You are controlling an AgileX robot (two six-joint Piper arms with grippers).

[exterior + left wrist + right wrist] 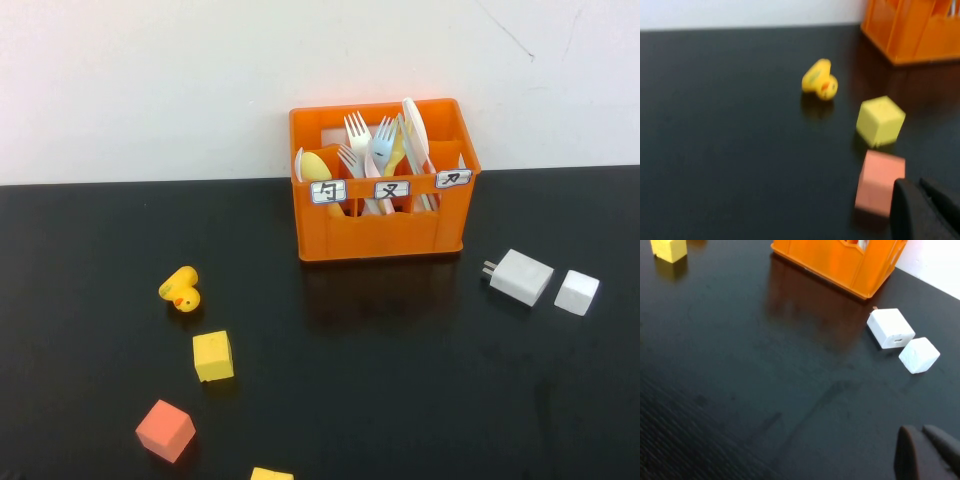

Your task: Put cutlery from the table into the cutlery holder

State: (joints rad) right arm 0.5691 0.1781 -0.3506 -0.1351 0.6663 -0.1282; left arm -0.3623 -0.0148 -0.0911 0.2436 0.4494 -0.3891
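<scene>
The orange cutlery holder (380, 235) stands at the back of the black table (400, 380). Upright in its compartments are forks (358, 135), a pale knife (415, 140) and a yellow spoon (315, 165). I see no cutlery lying on the table. Neither arm shows in the high view. In the left wrist view my left gripper (914, 184) is shut and empty, well above the table beside a salmon cube (879, 184). My right gripper (919, 430) is shut and empty over bare table, short of the holder (840, 260).
A yellow toy duck (181, 290), a yellow cube (213, 356), the salmon cube (165, 430) and another yellow cube (271, 474) at the front edge lie left of the holder. A white charger (520, 276) and a white block (577, 292) lie to its right.
</scene>
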